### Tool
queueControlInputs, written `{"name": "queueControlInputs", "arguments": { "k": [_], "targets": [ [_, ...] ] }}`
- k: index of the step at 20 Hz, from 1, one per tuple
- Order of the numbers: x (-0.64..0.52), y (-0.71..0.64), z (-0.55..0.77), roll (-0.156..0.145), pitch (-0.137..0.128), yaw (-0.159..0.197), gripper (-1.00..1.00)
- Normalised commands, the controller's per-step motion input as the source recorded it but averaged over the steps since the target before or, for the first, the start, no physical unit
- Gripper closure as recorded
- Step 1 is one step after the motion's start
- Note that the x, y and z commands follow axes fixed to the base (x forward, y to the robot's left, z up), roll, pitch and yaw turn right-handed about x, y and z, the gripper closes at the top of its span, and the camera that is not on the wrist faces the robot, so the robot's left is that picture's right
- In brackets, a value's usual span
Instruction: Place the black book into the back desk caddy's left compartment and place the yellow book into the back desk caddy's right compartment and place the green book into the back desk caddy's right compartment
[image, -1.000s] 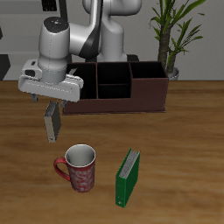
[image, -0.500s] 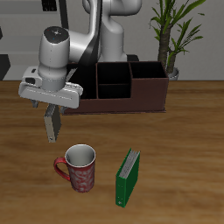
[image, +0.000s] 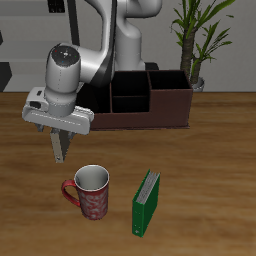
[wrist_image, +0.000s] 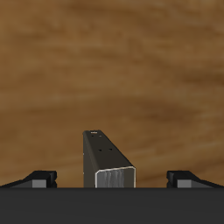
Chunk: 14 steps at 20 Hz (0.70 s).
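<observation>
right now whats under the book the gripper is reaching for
Bare wooden table only; the yellow book stands upright on it between the gripper's open fingers. The mug stands beside it, nearer the front edge. Nothing there is hidden.

A: The table (image: 215, 190) looks like wood, warm brown with a streaky grain and a dull satin finish; the wrist view shows the same grain, blurred.
B: And the back desk caddy (image: 170, 112)? Reddish-brown walls, smooth and matt, like stained wood; the inner dividers are flat black.
A: The green book (image: 146, 204) has a smooth dark green cover with little sheen; its page edge is pale, papery.
B: The yellow book (image: 59, 146) reads as dull olive-grey, matt; in the wrist view its end looks pale and faintly streaked.
A: The mug (image: 90, 192) is patterned red outside, white inside, slightly glossy like glazed ceramic; the arm's shell (image: 68, 66) is smooth light grey, plastic-looking with soft highlights.
</observation>
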Motion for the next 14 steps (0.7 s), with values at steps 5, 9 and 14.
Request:
{"name": "queueControlInputs", "arguments": {
  "k": [5, 9, 14],
  "targets": [
    [0.00, -0.02, -0.12, -0.032, 0.026, -0.019, 1.00],
    [-0.02, 0.03, 0.05, 0.014, -0.003, -0.020, 1.00],
    [0.00, 0.01, 0.13, -0.016, -0.001, -0.015, 1.00]
  ]
}}
